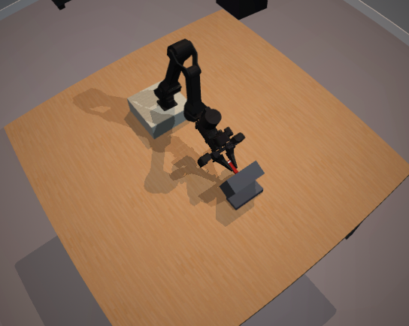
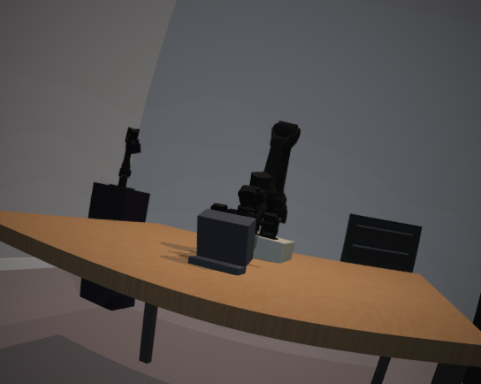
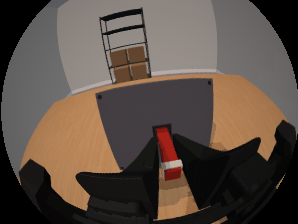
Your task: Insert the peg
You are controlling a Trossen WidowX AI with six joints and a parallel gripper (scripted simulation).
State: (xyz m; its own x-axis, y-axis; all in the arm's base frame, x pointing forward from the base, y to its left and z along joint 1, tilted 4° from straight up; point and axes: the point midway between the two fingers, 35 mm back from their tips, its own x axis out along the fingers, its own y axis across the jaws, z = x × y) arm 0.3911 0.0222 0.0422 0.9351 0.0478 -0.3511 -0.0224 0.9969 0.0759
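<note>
The red peg [image 1: 232, 166] [image 3: 168, 147], flat-sided with a white band near its top, leans in line with the hole. Its lower end is inside the square hole [image 3: 155, 129] of the dark grey sloped panel [image 1: 246, 176] [image 2: 225, 236] [image 3: 130, 112]; much of its length still stands out of the face. How deep it reaches is hidden. My gripper [image 1: 234, 168] [image 3: 164, 139] is slightly open, with one finger on each side of the peg and the fingertips close to the panel face. In the exterior view, the panel hides the peg and fingertips.
The panel's foot [image 1: 246, 195] [image 2: 217, 265] rests on the wooden table [image 1: 156, 240] [image 2: 330, 301]. The arm's pale base block [image 1: 143, 107] [image 2: 274, 249] stands behind the panel. A shelf with boxes [image 3: 129, 57] stands far beyond the table.
</note>
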